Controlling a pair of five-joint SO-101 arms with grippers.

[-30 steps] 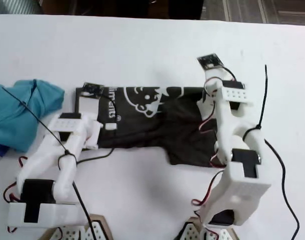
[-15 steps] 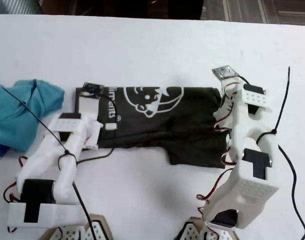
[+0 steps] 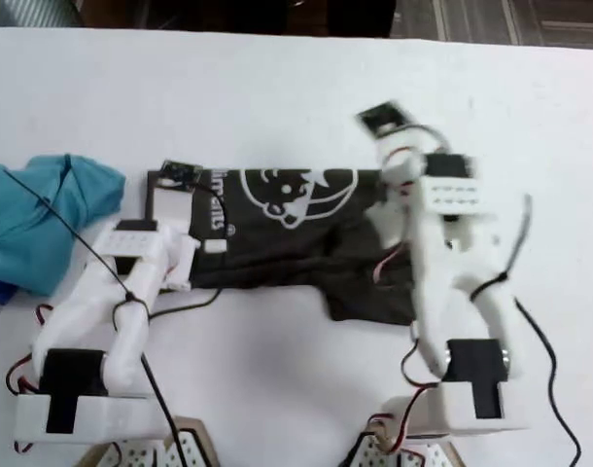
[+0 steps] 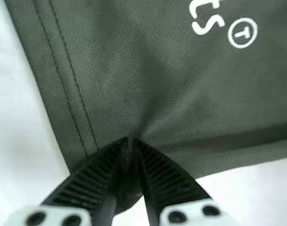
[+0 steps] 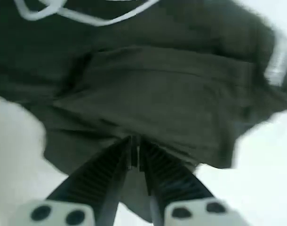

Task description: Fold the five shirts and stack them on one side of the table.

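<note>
Black shirt [image 3: 306, 248] is pinched at both ends on the desk [image 3: 277, 88] by the left jaws and right jaws, each clamped on fabric, seemingly mid-fold. Teal shirt [image 3: 44, 219] is bunched nearby, unfolded; no stack is begun.

Teal shirt [image 3: 34, 219] cut by edge; blurred right arm [image 3: 454, 263] partly hides black shirt [image 3: 277, 248].

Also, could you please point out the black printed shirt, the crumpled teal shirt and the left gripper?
black printed shirt [image 3: 296, 248], high view, plain fabric below the print.
crumpled teal shirt [image 3: 44, 219], high view, its middle.
left gripper [image 4: 130, 141], left wrist view, between its fingertips.
</note>
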